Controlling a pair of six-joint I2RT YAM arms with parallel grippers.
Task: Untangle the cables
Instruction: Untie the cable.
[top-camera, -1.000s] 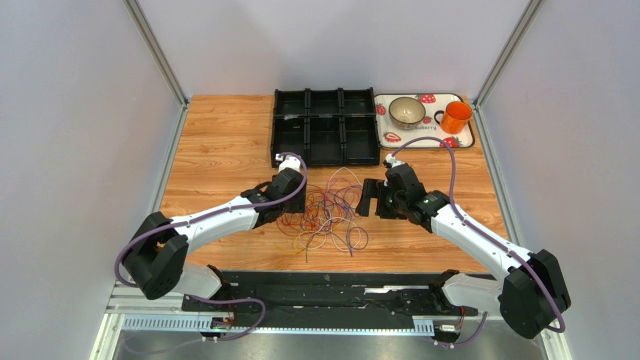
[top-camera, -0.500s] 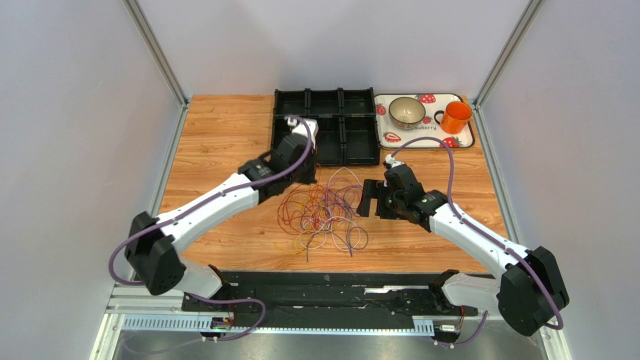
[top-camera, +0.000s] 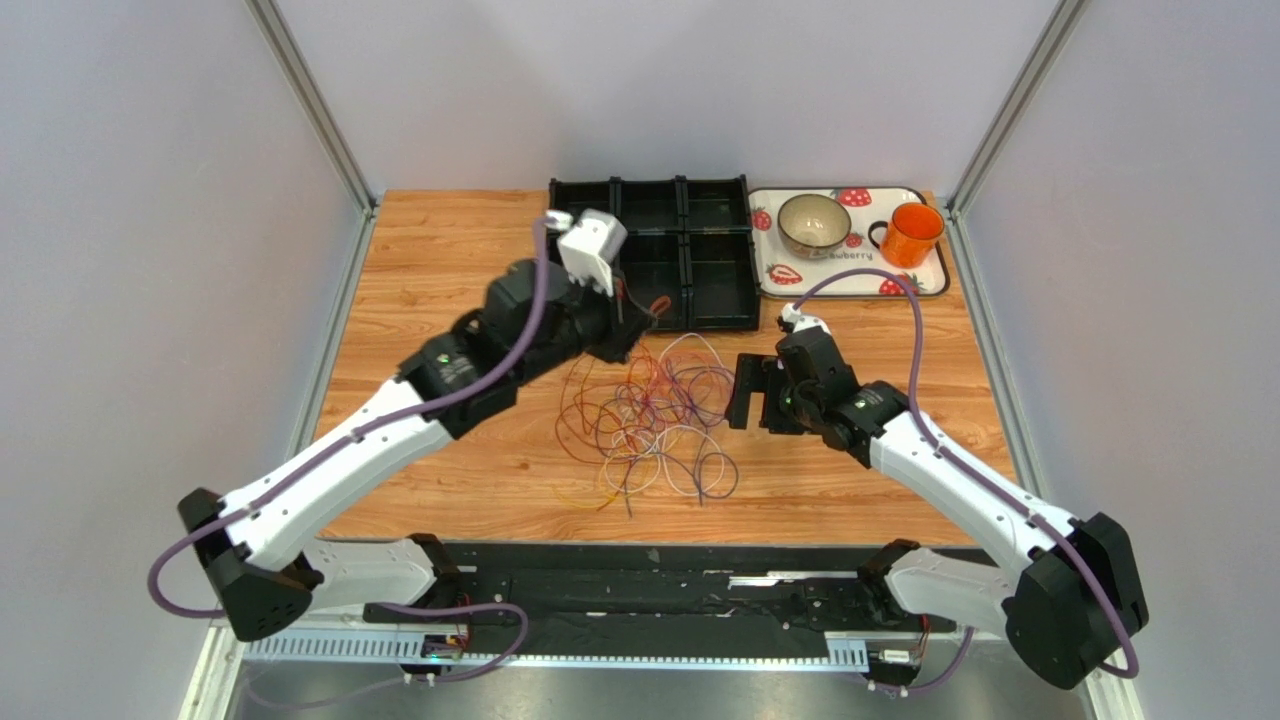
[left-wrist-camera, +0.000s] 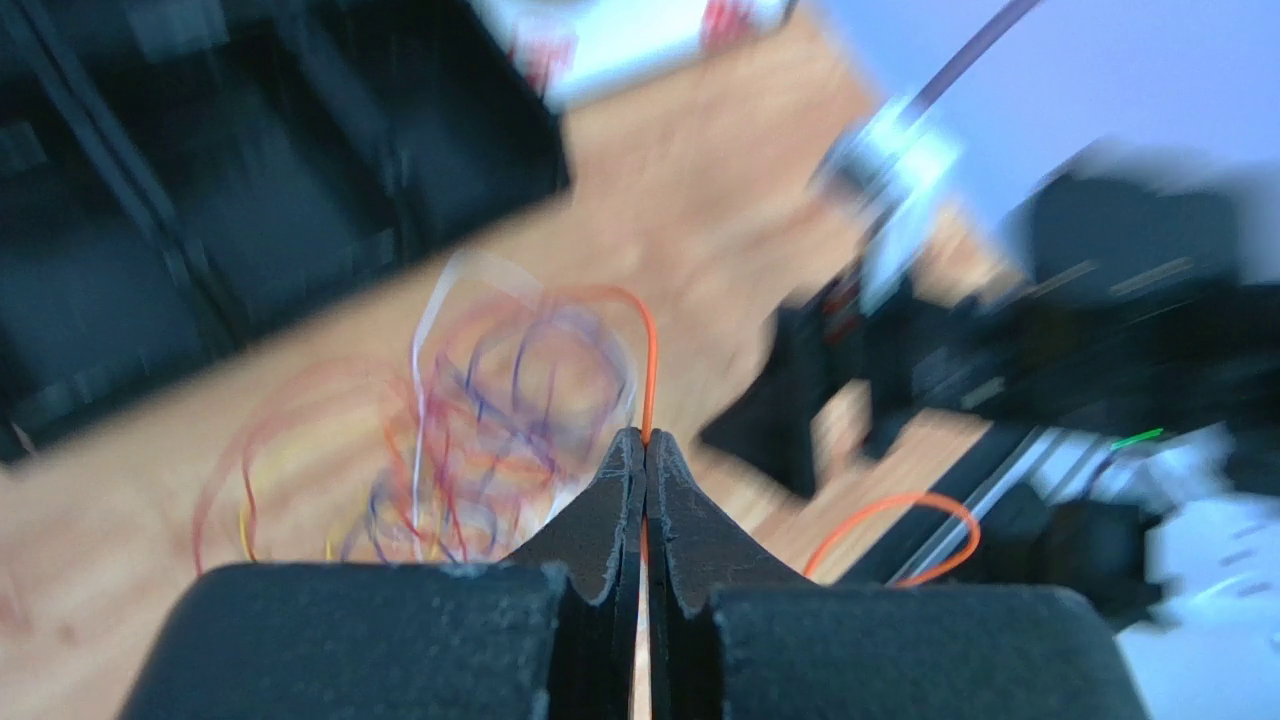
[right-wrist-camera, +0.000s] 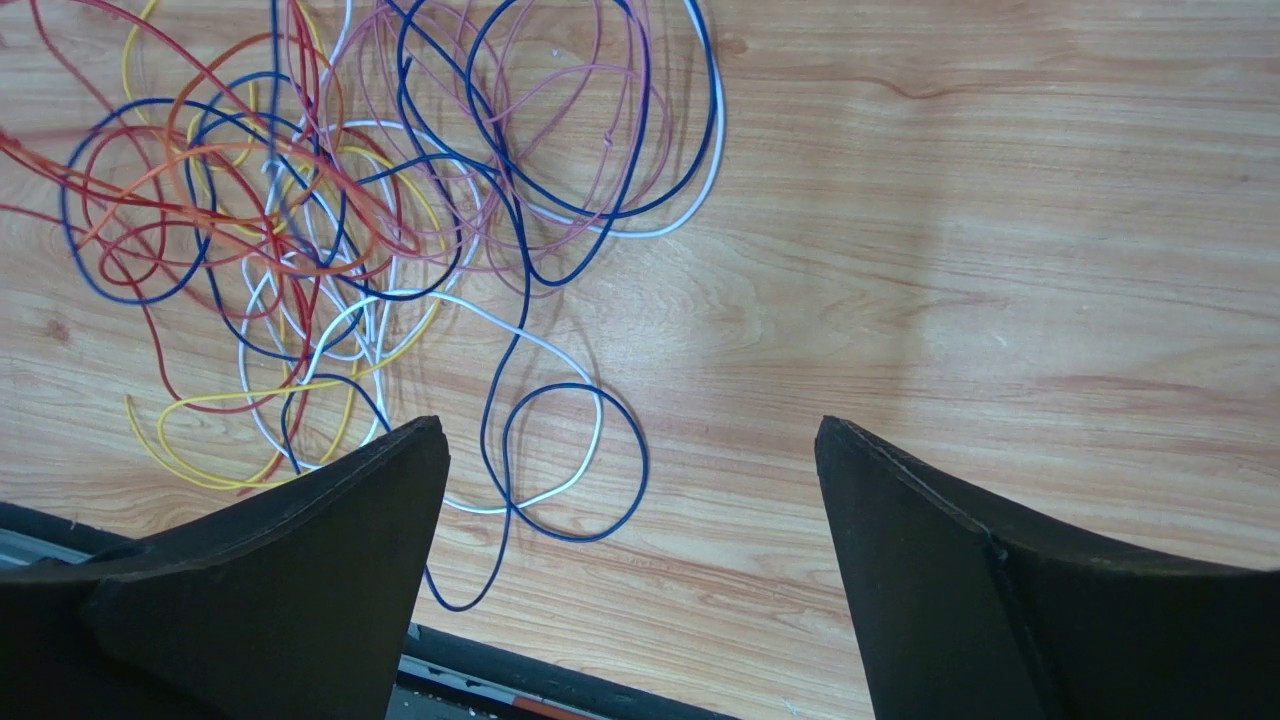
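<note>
The cables lie as a tangled heap of purple, orange, yellow, red, blue and white loops at the table's middle; in the right wrist view the cables fill the upper left. My left gripper is lifted over the heap's far edge and is shut on a thin orange cable. That strand runs from the closed tips down into the heap. My right gripper hovers just right of the heap. It is open with a loose loop of blue cable between its fingers.
A black compartment tray stands right behind the left gripper. A strawberry-print tray at the back right carries a bowl and an orange mug. The arm rail runs along the near edge.
My left gripper closed on the orange cable, then rose and drew back toward the black tray, pulling the strand up out of the heap. The right arm barely moved.
</note>
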